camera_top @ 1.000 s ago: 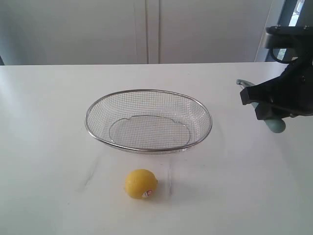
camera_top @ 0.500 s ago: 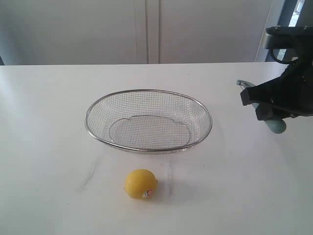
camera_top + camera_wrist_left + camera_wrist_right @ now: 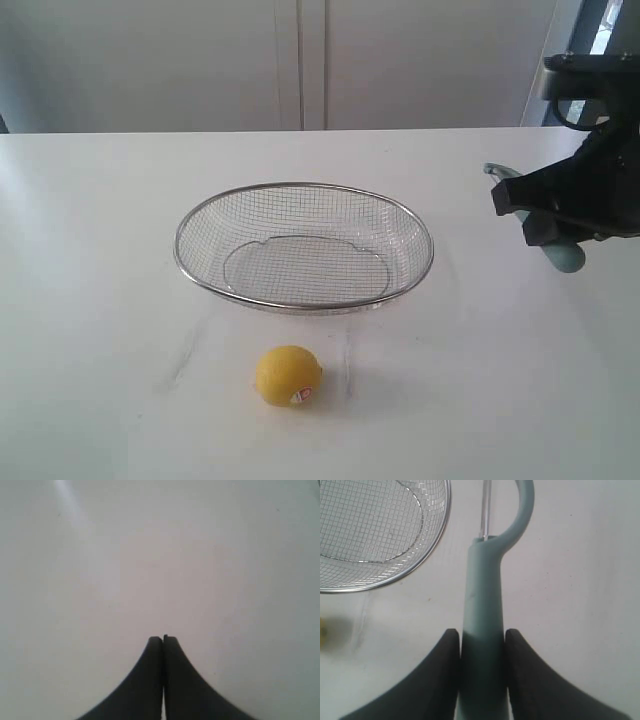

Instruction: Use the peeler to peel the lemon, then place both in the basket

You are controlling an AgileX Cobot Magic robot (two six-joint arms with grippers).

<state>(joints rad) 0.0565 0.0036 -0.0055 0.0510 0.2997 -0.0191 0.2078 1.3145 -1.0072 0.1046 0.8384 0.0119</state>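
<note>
Right gripper (image 3: 482, 635) clamps the teal handle of the peeler (image 3: 482, 605) between both fingers. Its arm enters from the right edge of the exterior view, over the table (image 3: 100, 250). Left gripper (image 3: 163, 639) hangs above the white tabletop with its fingers pressed together. Neither arm nor any object has shifted since the earlier frames. Nearest the camera lies the lemon (image 3: 288, 375), sticker to the front. Behind it, apart, stands the basket (image 3: 300, 186). To the right of the basket, the peeler's long axis runs diagonally, its blade head pointing away from the camera and toward the basket's side.
</note>
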